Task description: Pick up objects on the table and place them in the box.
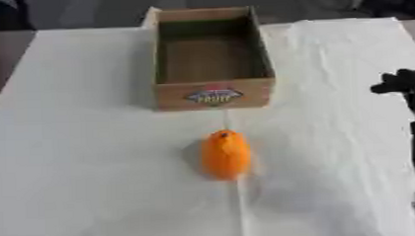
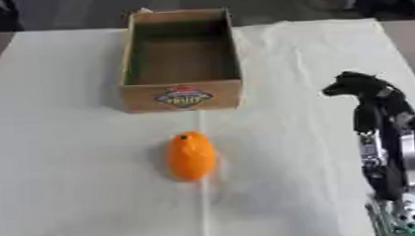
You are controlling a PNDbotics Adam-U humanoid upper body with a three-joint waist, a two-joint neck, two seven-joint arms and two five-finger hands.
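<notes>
An orange, oval object [image 1: 224,154] with a dark spot at its far end lies on the white cloth, in front of the box. The open cardboard box [image 1: 213,94] stands at the table's far middle, with a label on its near wall and nothing showing inside. My right hand [image 2: 355,85] hovers at the right side, level with the box's front and well to the right of the orange object. Its black fingers look curled and hold nothing. My left hand shows in neither view.
A white cloth [image 1: 82,144] covers the table, with a fold line running toward me from the box. Dark floor lies beyond the table's far edge. My right forearm [image 2: 390,163] rises along the right edge.
</notes>
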